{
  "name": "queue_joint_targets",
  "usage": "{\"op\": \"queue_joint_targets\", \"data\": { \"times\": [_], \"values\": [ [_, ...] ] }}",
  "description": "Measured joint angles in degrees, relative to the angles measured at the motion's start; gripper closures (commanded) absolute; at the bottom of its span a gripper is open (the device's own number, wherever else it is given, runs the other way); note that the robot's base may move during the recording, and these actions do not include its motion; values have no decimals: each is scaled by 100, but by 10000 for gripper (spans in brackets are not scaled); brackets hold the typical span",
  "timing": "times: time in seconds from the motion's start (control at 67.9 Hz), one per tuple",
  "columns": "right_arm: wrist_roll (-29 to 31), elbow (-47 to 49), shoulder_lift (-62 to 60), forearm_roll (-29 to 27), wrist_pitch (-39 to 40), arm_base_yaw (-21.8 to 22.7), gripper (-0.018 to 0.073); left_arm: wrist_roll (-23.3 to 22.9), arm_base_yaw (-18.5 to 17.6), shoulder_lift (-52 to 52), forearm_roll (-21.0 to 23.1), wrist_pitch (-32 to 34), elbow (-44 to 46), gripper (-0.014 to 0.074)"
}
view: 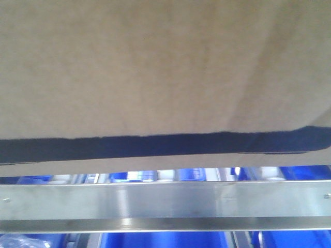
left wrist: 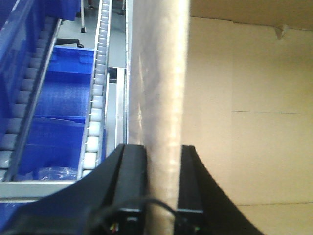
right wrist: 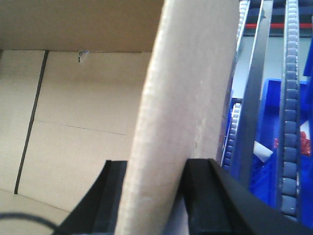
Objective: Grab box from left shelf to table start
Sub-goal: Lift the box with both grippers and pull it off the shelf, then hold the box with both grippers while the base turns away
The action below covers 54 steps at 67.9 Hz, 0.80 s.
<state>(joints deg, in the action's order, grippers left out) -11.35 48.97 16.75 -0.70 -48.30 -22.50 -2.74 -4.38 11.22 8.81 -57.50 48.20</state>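
The box (view: pixel 155 67) fills the upper part of the front view, a broad face of plain brown corrugated board with a dark band (view: pixel 155 144) running along its lower edge. Just under it lies the steel rail (view: pixel 217 199) of the left shelf (view: pixel 62 223), and blue bins (view: pixel 165 240) show above and below that rail. The box appears to hang just over the rail, not resting on it, though the front view is too close to be sure.

Each arm has one upright wall of the box. The left pincer (left wrist: pixel 161 152) is pressed onto the left wall, one black finger (left wrist: pixel 134 166) outside and the other inside. A roller track (left wrist: pixel 98 98) and a blue bin (left wrist: pixel 63 88) lie to its left, and the bare inner face of the box to its right. The right pincer (right wrist: pixel 156 164) pinches the opposite wall in the same way, with the box interior on its left and rollers (right wrist: pixel 291 122) on its right.

The inside surfaces in view are bare, so I judge the box light for its size. Corrugated board is stiff along the panel, but a single wall bends and creases easily. Held only by two thin edges, the box could sag or twist if the arms move unevenly. The pinch is best kept deep on both walls, with both sides level on the way to the worktop
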Motion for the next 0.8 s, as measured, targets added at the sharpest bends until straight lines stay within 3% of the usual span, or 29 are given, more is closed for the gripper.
{"op": "queue_joint_targets", "data": {
  "times": [0.796],
  "values": [
    [0, 0, 0, 0, 0, 0, 502, 0, 0, 0, 13, 0, -40, 694]
  ]
}}
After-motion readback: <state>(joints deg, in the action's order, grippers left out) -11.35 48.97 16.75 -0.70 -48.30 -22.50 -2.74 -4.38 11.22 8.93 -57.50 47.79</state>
